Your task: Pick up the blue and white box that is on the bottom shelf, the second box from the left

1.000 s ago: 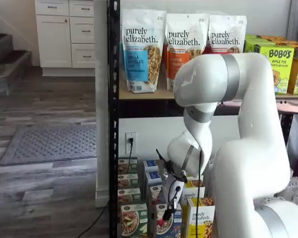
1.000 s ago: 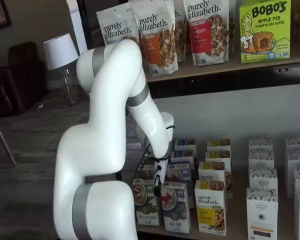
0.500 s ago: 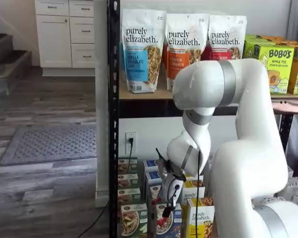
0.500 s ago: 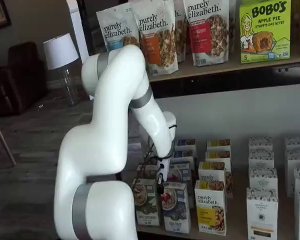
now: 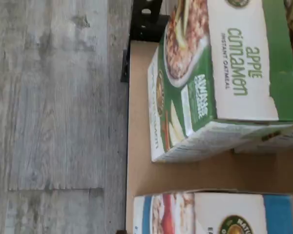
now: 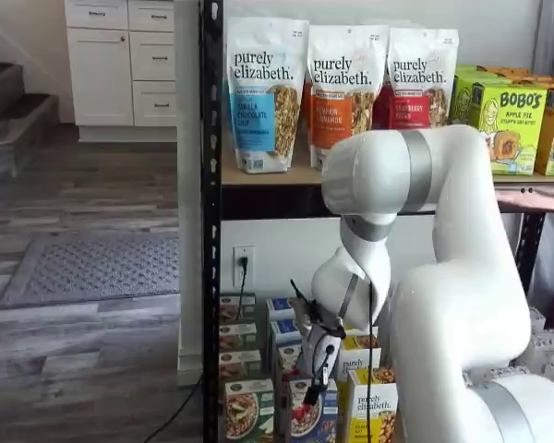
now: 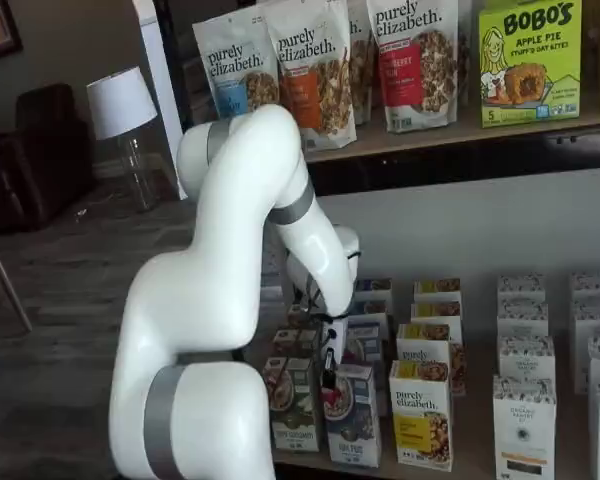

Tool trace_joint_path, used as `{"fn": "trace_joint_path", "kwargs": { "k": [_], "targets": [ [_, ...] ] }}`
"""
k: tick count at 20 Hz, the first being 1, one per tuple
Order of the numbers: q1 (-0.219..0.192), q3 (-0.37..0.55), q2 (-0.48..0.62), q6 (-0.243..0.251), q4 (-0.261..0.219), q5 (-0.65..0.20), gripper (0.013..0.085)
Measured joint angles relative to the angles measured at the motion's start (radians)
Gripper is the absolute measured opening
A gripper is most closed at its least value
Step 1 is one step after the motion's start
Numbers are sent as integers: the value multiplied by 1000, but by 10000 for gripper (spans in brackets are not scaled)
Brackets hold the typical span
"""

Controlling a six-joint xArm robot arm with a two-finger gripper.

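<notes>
The blue and white box [image 7: 353,425] stands at the front of the bottom shelf [image 7: 460,470], second in its row; it also shows in a shelf view [image 6: 328,421] and, in part, in the wrist view [image 5: 210,214]. My gripper [image 7: 328,369] hangs on the bent white arm just above and in front of the box's top edge. Its black fingers [image 6: 311,386] point down, and there is nothing between them. I see them side-on, spread wide.
A green-topped apple cinnamon box [image 5: 224,83] stands left of the blue one [image 7: 292,405], and a yellow purely elizabeth box [image 7: 422,415] on its right. More rows of boxes stand behind. A black upright [image 6: 210,277] frames the shelf's left end. Granola bags [image 6: 266,92] fill the shelf above.
The arm's upper links have swung toward the shelves. The gripper has drifted a little sideways, closer over the blue and white box. The fingers stay spread.
</notes>
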Motion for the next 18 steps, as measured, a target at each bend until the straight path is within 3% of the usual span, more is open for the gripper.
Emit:
{"fn": "trace_joint_path", "kwargs": {
  "k": [10,18],
  "targets": [
    [-17,-95,80,18,-35,16,850],
    [-23,-147,124,91,-122,38,850]
  ]
}}
